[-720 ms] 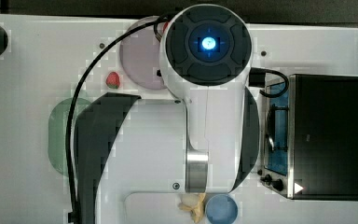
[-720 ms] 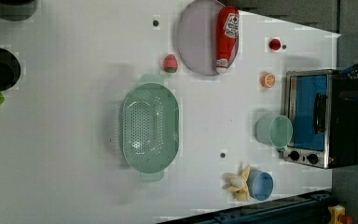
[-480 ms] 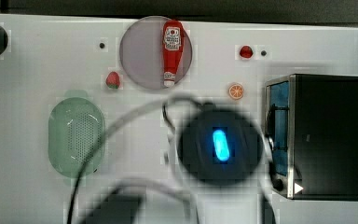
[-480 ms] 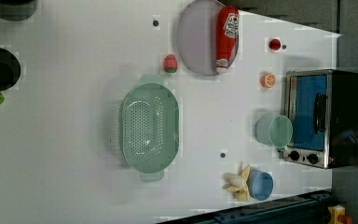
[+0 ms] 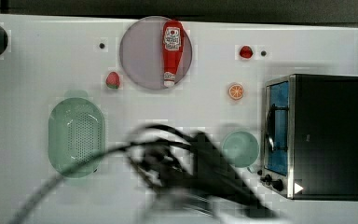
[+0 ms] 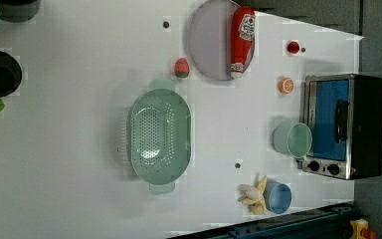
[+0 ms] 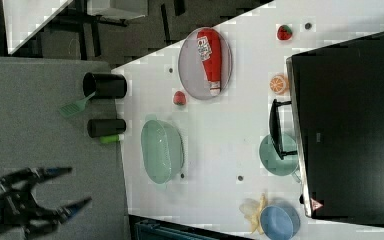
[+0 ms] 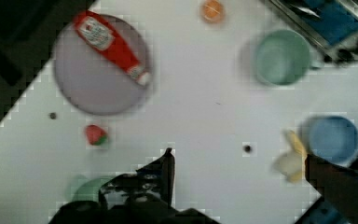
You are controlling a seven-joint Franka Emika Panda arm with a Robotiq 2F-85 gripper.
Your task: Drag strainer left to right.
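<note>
Top view: arm blur covers strainer [image 5: 76,137] edge | right view: gripper [image 7: 75,187] jaws spread, off table [image 7: 220,130]

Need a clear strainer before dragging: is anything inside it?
Empty. The strainer shows its bare perforated bottom in the left view, sitting upright on the table.
</note>
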